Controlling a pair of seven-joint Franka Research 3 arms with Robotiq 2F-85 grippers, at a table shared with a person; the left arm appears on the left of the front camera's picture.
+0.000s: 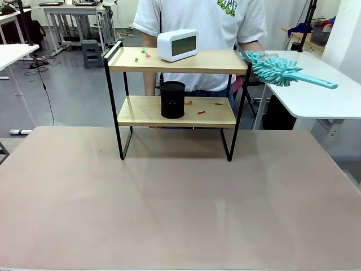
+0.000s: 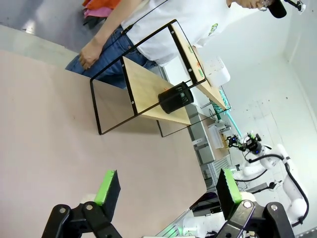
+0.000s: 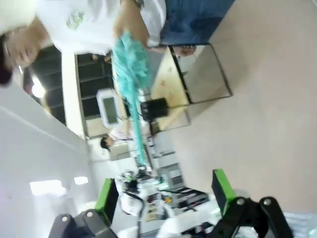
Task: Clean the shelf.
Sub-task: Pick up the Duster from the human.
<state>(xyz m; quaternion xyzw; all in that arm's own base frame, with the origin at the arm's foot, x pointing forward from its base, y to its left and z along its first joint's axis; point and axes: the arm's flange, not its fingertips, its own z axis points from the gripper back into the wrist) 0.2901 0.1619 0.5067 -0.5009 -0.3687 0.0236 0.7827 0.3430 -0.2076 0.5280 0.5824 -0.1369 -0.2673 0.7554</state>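
The shelf (image 1: 208, 61) stands at the far middle of the brown table, two wooden boards in a black frame. On its top board sit a white clock (image 1: 177, 44) and small scraps (image 1: 142, 52). The lower board carries a black mesh cup (image 1: 172, 99) and orange scraps (image 1: 201, 112). A person behind it holds a teal duster (image 1: 274, 69) at the top board's right end. My left gripper (image 2: 168, 187) is open above the table, well short of the shelf (image 2: 148, 89). My right gripper (image 3: 163, 193) is open too, with the duster's handle close ahead.
The brown table (image 1: 169, 197) stretches wide and bare in front of the shelf. A white table (image 1: 316, 99) stands at the right behind it, under the duster's handle. The person's other hand (image 2: 89, 52) hangs beside the shelf's far side.
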